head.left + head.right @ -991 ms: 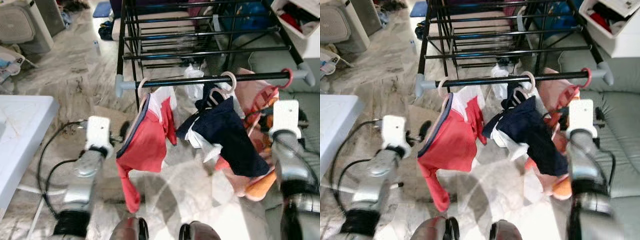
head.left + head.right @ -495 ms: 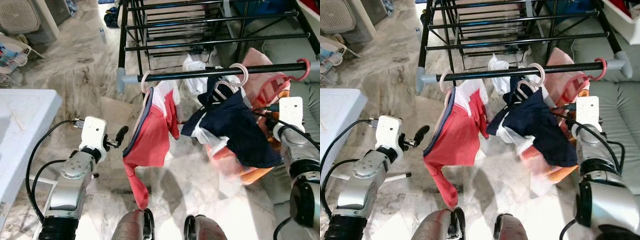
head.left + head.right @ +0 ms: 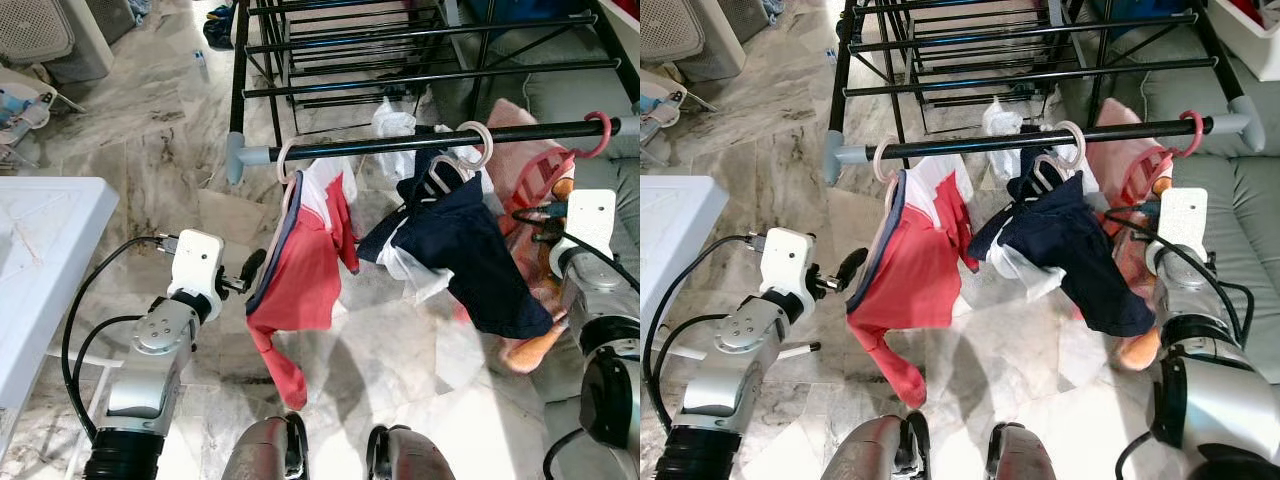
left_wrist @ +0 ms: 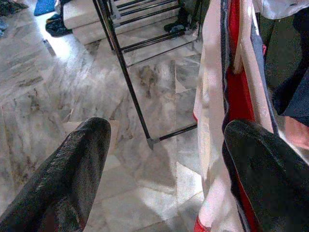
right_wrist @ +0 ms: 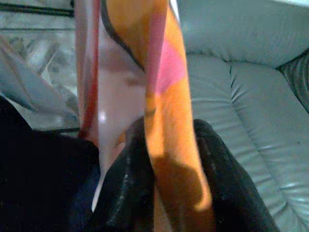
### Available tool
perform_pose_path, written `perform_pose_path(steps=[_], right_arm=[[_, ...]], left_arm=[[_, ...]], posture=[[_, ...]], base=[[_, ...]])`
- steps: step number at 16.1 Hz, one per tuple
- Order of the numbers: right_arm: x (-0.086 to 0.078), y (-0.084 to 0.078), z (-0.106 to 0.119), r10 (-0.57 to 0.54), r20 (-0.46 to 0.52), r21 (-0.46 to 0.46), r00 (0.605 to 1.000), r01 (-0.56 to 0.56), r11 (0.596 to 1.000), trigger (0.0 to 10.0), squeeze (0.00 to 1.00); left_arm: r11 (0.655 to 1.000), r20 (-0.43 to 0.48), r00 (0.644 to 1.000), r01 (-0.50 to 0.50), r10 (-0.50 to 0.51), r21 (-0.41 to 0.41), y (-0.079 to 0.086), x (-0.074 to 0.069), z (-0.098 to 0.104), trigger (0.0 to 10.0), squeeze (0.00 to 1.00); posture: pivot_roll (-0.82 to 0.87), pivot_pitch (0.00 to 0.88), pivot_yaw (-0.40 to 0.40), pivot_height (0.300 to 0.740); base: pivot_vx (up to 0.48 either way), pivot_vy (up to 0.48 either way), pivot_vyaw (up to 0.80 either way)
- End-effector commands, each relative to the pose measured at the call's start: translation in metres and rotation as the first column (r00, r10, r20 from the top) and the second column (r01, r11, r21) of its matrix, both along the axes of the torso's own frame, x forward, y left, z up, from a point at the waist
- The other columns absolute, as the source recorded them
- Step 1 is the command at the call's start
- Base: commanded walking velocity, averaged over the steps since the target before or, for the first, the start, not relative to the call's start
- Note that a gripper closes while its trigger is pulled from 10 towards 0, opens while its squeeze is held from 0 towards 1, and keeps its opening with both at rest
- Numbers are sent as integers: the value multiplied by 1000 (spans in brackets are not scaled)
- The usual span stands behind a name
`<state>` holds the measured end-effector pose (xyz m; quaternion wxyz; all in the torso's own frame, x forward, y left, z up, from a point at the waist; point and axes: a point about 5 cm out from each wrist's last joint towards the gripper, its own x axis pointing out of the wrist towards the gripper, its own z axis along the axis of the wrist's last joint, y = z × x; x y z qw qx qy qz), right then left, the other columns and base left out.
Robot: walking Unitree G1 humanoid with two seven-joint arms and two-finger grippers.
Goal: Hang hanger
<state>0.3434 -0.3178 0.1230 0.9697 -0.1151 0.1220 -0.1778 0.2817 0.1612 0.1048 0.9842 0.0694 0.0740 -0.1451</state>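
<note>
Black rubbery fingers of the left gripper stand spread and empty beside the red T-shirt with a navy collar, probably clear of it because that one already hangs by its white hook on the black metal rail. Next hangs a navy garment. The right gripper is clamped on the orange-and-pink garment, whose red plastic hanger hooks the rail's right end, hanging downward, likely being steadied.

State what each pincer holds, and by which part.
The right pincer is shut on the pink-and-orange garment hanging from the red hanger, pinching the cloth partway down. The left pincer is open beside the red shirt, holding nothing.
</note>
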Motion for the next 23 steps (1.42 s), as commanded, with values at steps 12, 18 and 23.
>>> perform_pose_path(steps=[12,18,23], right_arm=[[-85,54,-40,-63,244,48,968,53,997,10000,0],[-95,73,-43,-64,155,118,986,46,992,10000,0],[-99,72,-48,-104,97,136,990,90,987,10000,0]], left_arm=[[997,61,998,-19,23,-79,-30,23,-13,10000,0],[996,62,997,-32,37,-80,-28,24,-17,10000,0],[997,65,997,-26,31,-79,-31,24,-17,10000,0]], posture=[[-89,14,40,740],[-90,20,32,740],[-90,26,36,740]], base=[[0,0,0],[-309,0,0],[-303,0,0]])
